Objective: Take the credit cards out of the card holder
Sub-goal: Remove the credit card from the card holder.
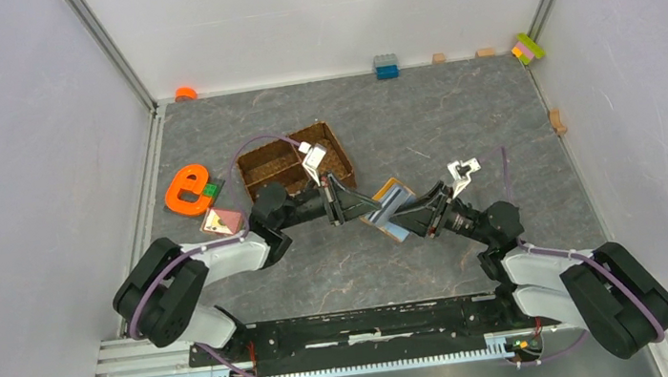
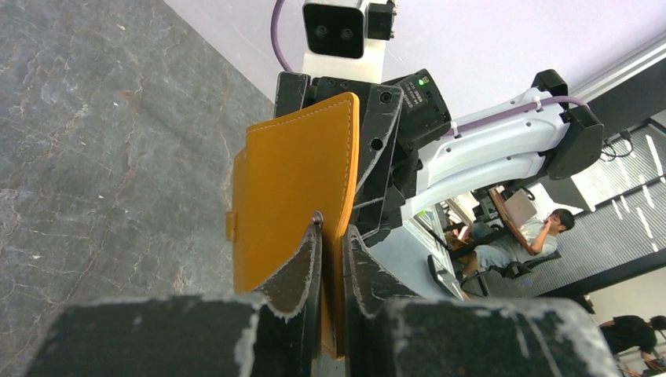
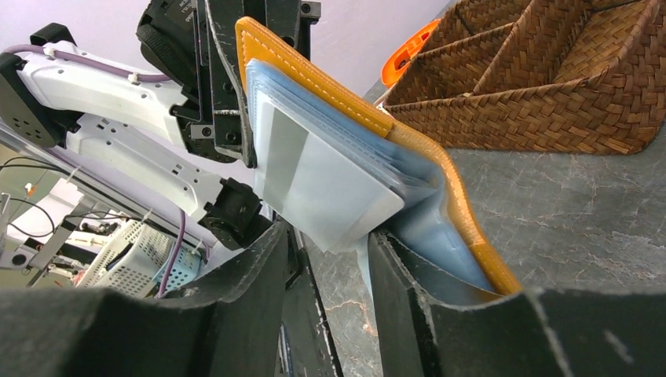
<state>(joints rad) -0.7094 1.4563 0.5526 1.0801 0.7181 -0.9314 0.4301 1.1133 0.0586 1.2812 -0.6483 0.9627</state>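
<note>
Card holder (image 1: 390, 208) is at centre of the overhead view, spread open between the arms. Left gripper (image 2: 331, 228) is clamped on its orange cover. Credit cards (image 3: 330, 188) sit in the blue lining, with one pale card poking out toward lower centre of the right wrist view. Right gripper (image 3: 328, 236) has jaws apart, straddling that card's corner without pinching. Judged early: none extracted, all left to pull. Woven tray (image 3: 550, 86) is left of centre, toward the back; its visible compartments show no cards.

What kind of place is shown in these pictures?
Probably a robotics lab: a test cell with white walls around the table, toy bricks at the back, and a seated person in the room beyond.
</note>
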